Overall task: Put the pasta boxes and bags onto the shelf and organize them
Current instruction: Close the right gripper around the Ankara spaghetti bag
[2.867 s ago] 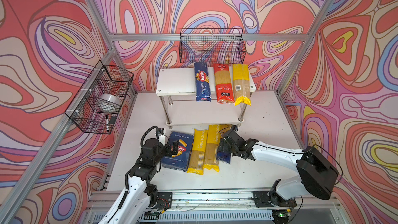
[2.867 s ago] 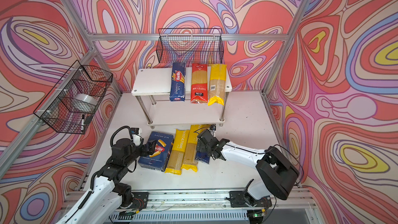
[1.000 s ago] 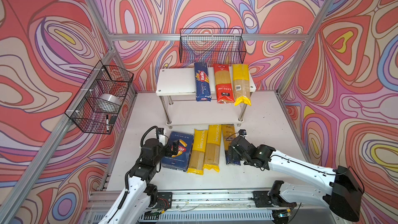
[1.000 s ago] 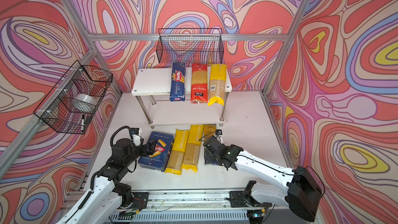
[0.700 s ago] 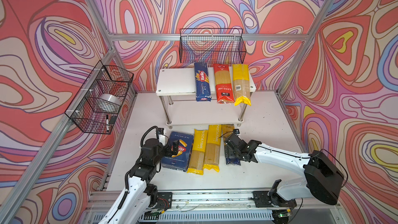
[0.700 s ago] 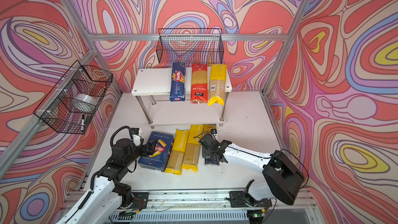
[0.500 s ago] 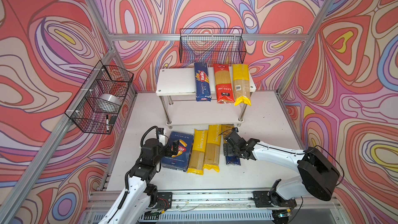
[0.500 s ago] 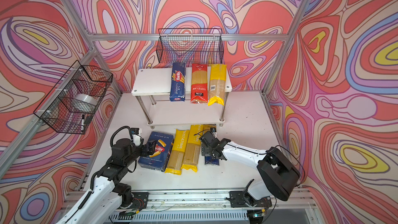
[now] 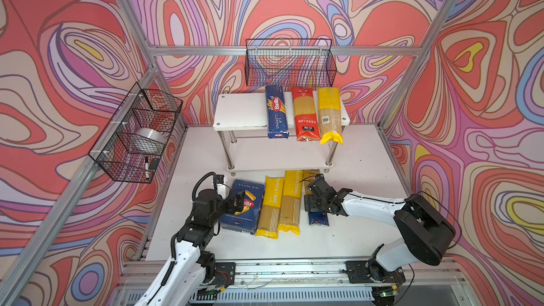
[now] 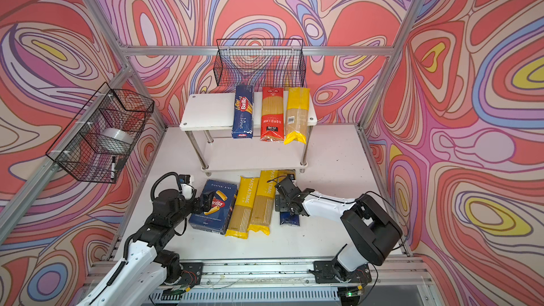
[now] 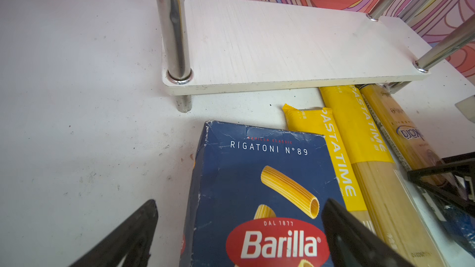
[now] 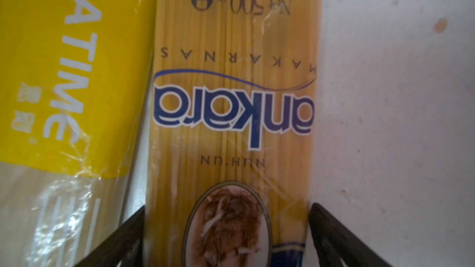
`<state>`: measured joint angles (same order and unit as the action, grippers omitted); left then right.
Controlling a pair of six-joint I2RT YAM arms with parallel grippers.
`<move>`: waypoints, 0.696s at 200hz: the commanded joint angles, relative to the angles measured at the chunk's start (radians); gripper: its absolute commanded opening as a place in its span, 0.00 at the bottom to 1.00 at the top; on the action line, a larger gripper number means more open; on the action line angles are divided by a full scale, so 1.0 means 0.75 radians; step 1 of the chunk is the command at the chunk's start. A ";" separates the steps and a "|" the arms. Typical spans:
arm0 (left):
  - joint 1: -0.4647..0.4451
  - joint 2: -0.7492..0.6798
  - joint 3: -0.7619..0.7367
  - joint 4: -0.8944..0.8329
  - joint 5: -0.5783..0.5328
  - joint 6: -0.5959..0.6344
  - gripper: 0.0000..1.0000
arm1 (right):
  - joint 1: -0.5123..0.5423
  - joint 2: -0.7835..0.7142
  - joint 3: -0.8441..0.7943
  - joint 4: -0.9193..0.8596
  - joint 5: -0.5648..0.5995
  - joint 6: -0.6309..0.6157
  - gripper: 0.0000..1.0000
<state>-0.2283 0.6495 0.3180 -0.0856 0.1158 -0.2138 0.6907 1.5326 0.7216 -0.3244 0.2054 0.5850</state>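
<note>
Gold-and-navy ankara pack (image 12: 231, 98), flat on the table (image 9: 353, 231) at the right of the row just near of the shelf (image 9: 244, 110), now lies between the wide-spread jaws of the right gripper (image 12: 227, 209), which has come back over its middle, so closing looks next; the left gripper (image 11: 239, 214) hovers wide over the rigatoni box (image 11: 257, 170).

The white shelf (image 9: 241, 110) carries, side by side on its top board, a blue spaghetti box (image 9: 277, 114), red bag (image 9: 306, 117) and yellow bag (image 9: 330, 119). On the table (image 9: 353, 148) in front lie flat a blue rigatoni box (image 9: 250, 216), second yellow bag (image 9: 269, 210), third yellow bag (image 9: 290, 201) and, between my right fingers (image 12: 123, 242), a gold-and-navy bag (image 12: 231, 98).
</note>
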 commanded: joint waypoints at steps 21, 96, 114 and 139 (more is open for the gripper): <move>-0.004 -0.009 0.036 -0.019 0.011 0.005 1.00 | -0.003 0.036 -0.047 -0.024 -0.003 0.027 0.97; -0.004 -0.011 0.036 -0.020 0.010 0.005 1.00 | 0.000 -0.065 -0.104 -0.017 -0.087 0.104 0.75; -0.004 -0.011 0.036 -0.019 0.011 0.005 1.00 | 0.000 -0.069 -0.116 -0.021 -0.083 0.118 0.74; -0.004 -0.011 0.035 -0.019 0.011 0.005 1.00 | 0.000 -0.058 -0.144 0.009 -0.110 0.144 0.71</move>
<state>-0.2283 0.6495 0.3180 -0.0856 0.1158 -0.2138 0.6884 1.4803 0.6613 -0.2813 0.1860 0.6479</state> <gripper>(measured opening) 0.994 0.721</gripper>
